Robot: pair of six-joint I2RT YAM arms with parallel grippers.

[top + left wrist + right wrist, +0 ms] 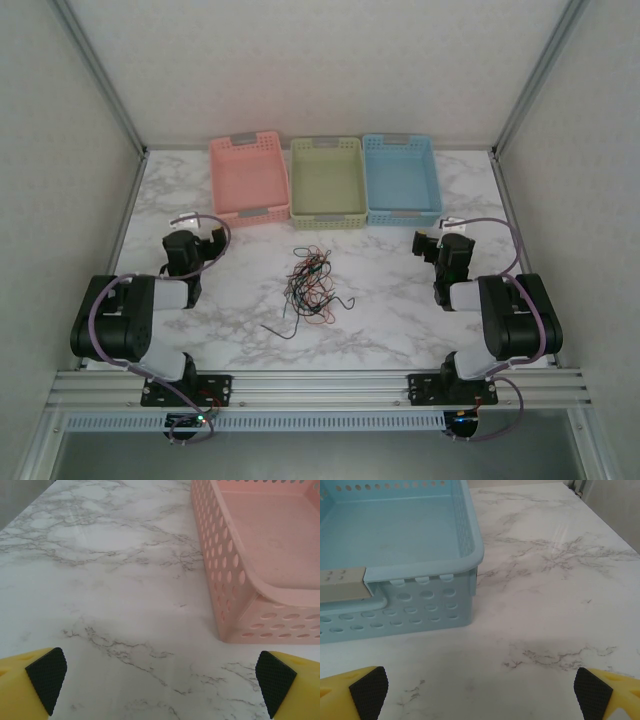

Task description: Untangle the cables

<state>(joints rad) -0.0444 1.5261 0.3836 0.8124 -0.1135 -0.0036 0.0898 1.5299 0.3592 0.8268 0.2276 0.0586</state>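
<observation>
The cables (310,285) lie in one loose knot on the marble table (400,310), just in front of the green basket (326,182). I'd go for a strand straying at the heap's edge, not its middle. Both arms sit folded low, the left gripper (160,680) off to that basket's left and the right gripper (480,690) to its right, fingers spread wide, holding nothing.

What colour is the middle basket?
The middle perforated plastic basket is pale green, best seen in the top external view.
</observation>
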